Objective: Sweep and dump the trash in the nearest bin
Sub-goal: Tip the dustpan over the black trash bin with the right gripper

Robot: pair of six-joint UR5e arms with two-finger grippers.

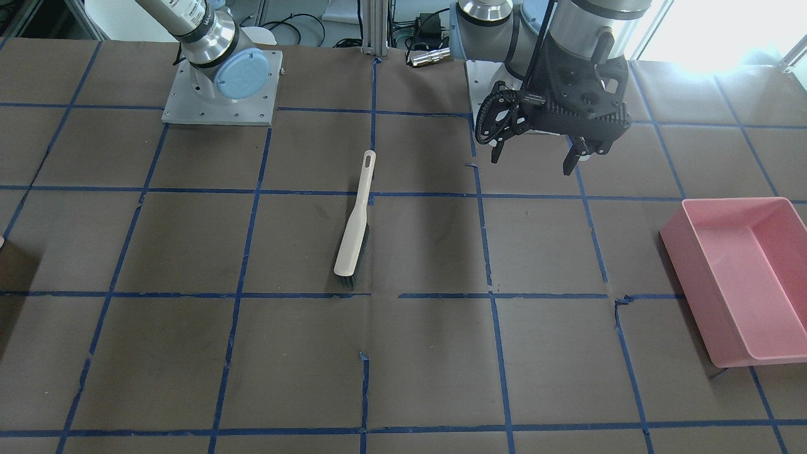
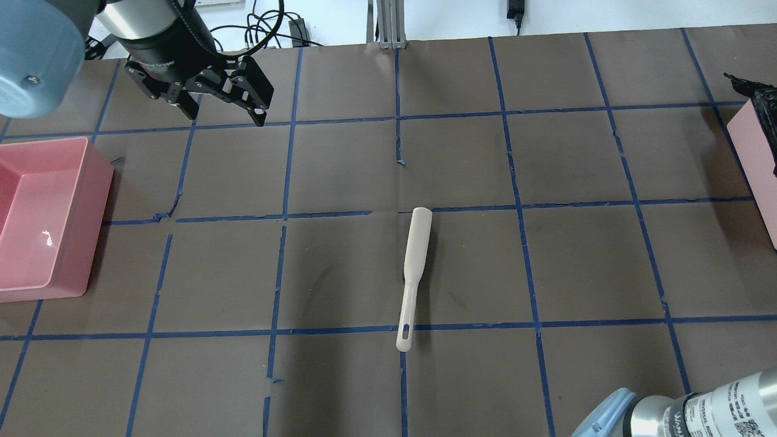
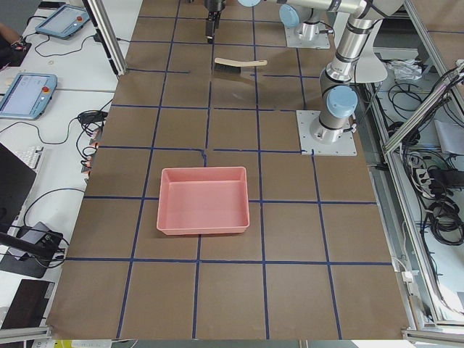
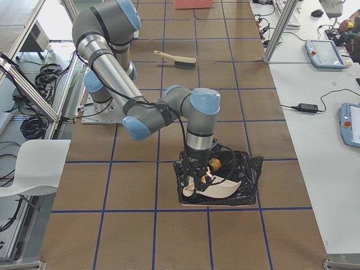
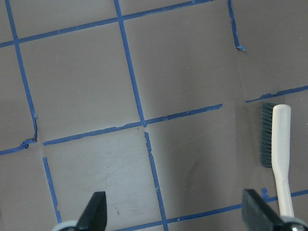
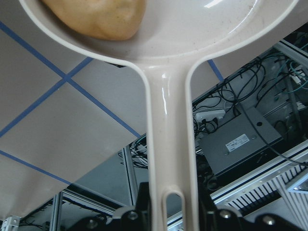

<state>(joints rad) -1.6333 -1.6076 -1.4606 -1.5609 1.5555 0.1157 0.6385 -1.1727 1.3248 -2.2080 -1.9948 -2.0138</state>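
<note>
Far left: pink bin (image 2: 97, 218) sits open side up at the left end of the table (image 2: 576, 261). Left gripper (image 2: 226, 115) hangs high over the table, fingers pointing down, between the pink bin and the brush (image 2: 413, 273) as seen from overhead. Its jaws are spread wide with nothing between them, and the wrist view shows the two fingertips (image 5: 94, 211) at the bottom edge with the brush lying near the right one. The brush lies flat near table centre, dark bristles on its side, the handle end with the hanging hole toward the robot, touching neither gripper. Right side: right gripper (image 6: 173, 211) is clamped tight on the handle of the white dustpan (image 6: 168, 120), one finger on each side just above the handle slot. The pan is held over the black-lined bin (image 4: 247, 169) at the right end of the table. Orange-brown lump (image 6: 96, 17) rests in the pan bowl at the end near the handle. In the right side view it shows just beside the gripper, over the black bag. Can't tell from these views whether the pan touches the bag
</note>
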